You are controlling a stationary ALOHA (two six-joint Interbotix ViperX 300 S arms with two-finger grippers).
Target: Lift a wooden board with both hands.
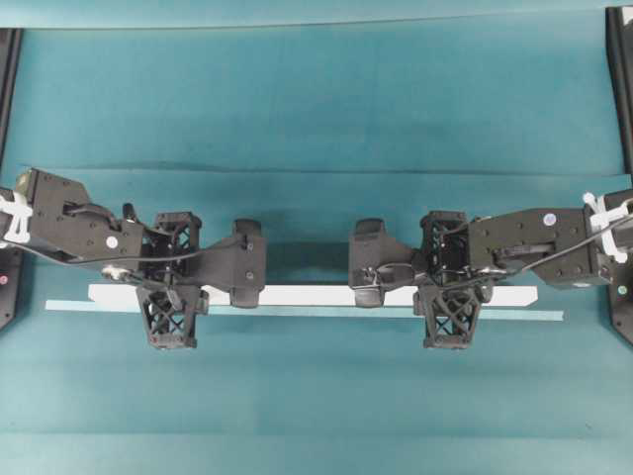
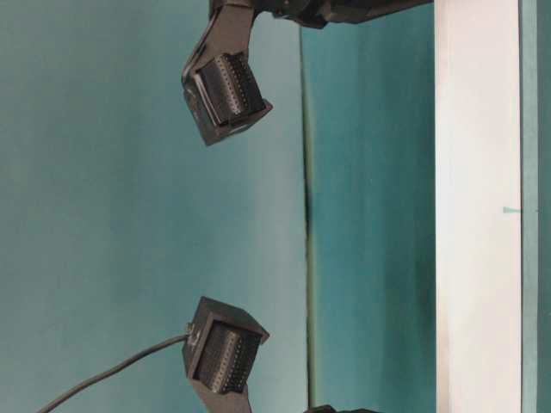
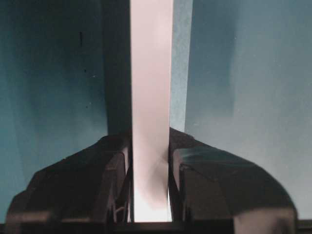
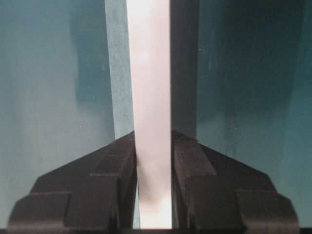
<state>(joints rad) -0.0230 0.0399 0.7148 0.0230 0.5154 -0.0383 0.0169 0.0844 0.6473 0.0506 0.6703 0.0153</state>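
On the teal counter (image 1: 316,89) the board (image 1: 316,295) lies crosswise near the front edge. Left gripper (image 3: 150,165) and right gripper (image 4: 154,161) have jaws clamped across its width, spaced apart, probably for a level lift.

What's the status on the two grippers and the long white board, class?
Left gripper shut on the long flat white wooden board. Right gripper shut on it too. Pale teal tape strip beside the board; nothing blocking.

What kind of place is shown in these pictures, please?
Probably a robot lab workbench: a teal-covered table, two black arms whose left end effector and right end effector clamp a white wooden board, and a tape strip.
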